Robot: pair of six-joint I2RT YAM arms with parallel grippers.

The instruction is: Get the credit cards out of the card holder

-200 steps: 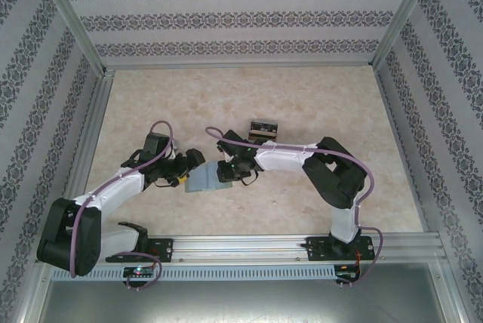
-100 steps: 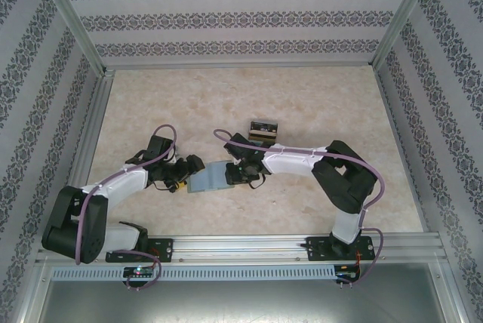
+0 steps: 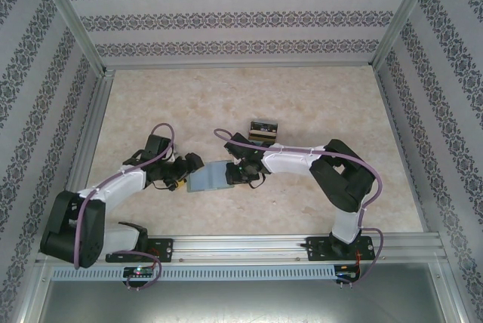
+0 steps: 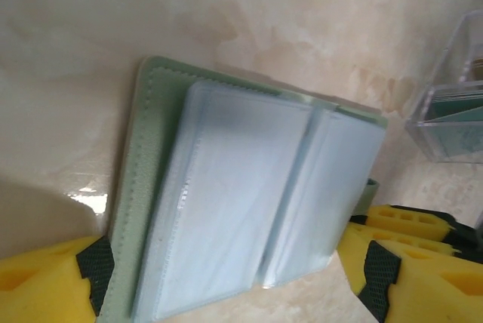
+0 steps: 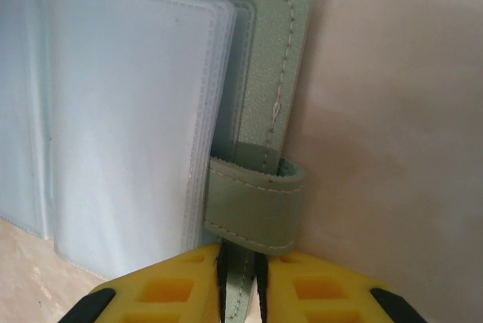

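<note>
Pinches card holder (image 3: 210,178) strap-side edge with right gripper (image 5: 238,281); straddles its left panel with left gripper (image 4: 226,285), fingers wide apart.

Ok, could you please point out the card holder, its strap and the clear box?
card holder (image 4: 241,202), left wrist view, clear sleeve.
strap (image 5: 253,206), right wrist view, loop middle.
clear box (image 4: 447,66), left wrist view, side wall.
</note>
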